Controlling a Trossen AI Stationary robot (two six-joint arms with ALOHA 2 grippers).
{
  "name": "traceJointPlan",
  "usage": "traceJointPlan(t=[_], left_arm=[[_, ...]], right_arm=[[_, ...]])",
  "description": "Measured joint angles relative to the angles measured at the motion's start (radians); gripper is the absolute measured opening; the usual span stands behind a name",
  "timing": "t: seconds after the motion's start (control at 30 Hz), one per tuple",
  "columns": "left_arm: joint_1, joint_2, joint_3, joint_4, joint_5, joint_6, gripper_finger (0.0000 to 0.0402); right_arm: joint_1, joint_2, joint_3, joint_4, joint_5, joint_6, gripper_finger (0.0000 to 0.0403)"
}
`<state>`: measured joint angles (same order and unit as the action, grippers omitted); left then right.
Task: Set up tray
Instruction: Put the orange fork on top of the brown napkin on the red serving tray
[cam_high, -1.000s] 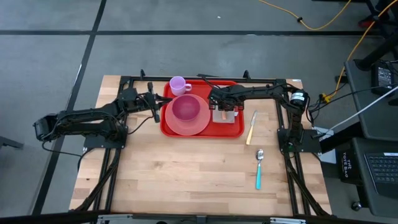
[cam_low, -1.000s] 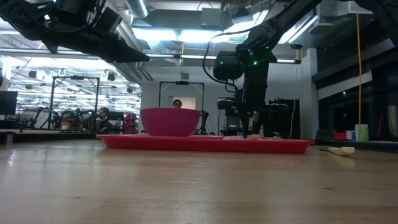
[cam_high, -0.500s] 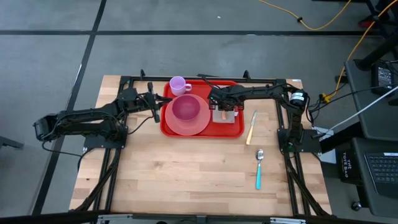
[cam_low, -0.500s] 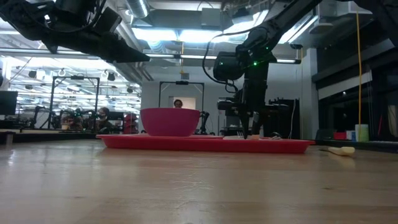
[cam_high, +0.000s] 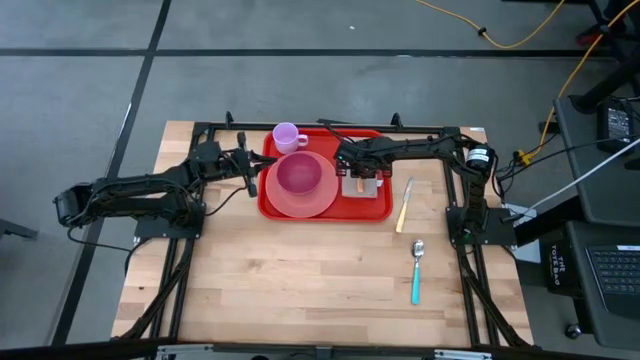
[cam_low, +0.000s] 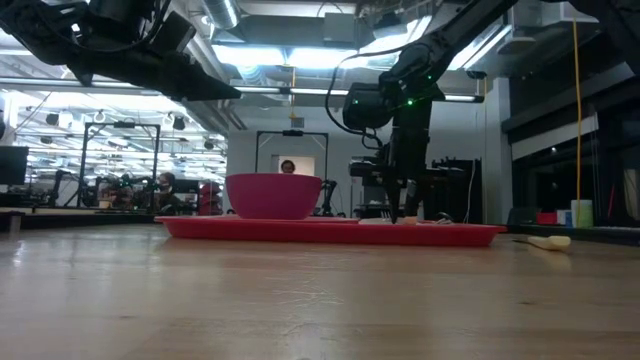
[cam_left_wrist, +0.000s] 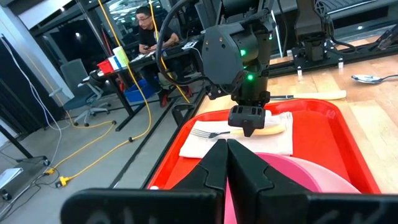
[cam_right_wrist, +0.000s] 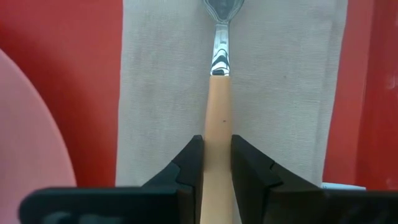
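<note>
Near the desk's far edge (cam_high: 300, 260), the tray (cam_high: 372, 206) lies lengthwise along it; right tool (cam_right_wrist: 216, 163) grips a fork (cam_right_wrist: 217, 118), left tool (cam_left_wrist: 226, 163) closed.

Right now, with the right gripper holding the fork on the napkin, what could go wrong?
1. The right gripper is shut on the fork handle, low over the napkin. If it lifts before opening, the fork may come up again or drag the napkin askew.
2. The napkin lies close beside the plate on the tray; a sideways pull-out could nudge the plate or the bowl.
3. The left gripper, shut, points across the plate toward the right one; the arms might meet.
</note>
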<state>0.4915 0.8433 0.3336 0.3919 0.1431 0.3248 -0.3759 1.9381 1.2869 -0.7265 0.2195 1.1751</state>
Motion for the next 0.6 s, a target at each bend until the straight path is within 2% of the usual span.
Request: traceJointPlan(t=[0.3,0.6], left_arm=[[0.0,0.0,0.0,0.0,0.0,0.0,0.0006],[0.0,0.0,0.0,0.0,0.0,0.0,0.0003]], right_arm=[[0.0,0.0,0.0,0.0,-0.001,0.002,0.0086],[0.0,0.0,0.0,0.0,-0.003,-0.001,0.0083]])
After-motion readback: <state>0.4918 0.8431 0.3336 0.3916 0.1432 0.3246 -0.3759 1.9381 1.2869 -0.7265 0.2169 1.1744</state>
